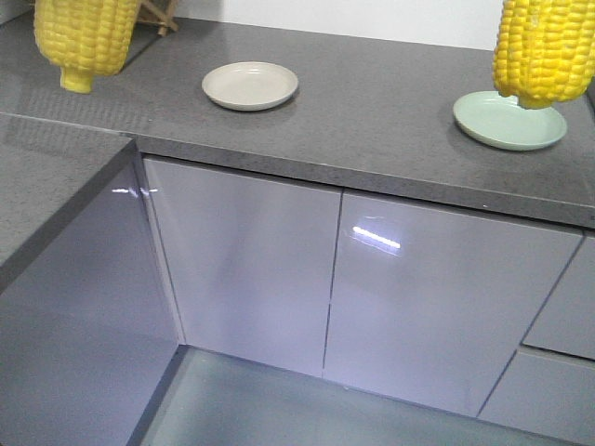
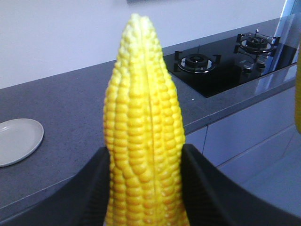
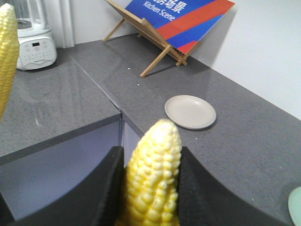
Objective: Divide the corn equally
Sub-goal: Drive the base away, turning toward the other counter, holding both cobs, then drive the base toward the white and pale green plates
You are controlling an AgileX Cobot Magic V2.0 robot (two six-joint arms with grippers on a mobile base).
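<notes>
Gripping bright yellow husked corn cob [image 2: 141, 122] in left black claw [image 2: 146, 162], second yellow cob [image 3: 153, 183] (alike) in right claw [image 3: 151, 157].

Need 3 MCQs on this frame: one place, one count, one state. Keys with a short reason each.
1. The right corn is:
A) held in the air
B) flat on the beige plate
C) flat on the counter

2. Plates on the counter:
A) one
B) two
C) three

3. The left gripper is:
A) open
B) shut on the left corn
C) out of view

Key:
1A, in the front view it hangs clear of the counter.
2B, only the green plate and beige plate show.
3B, its fingers flank the cob on both sides.
</notes>
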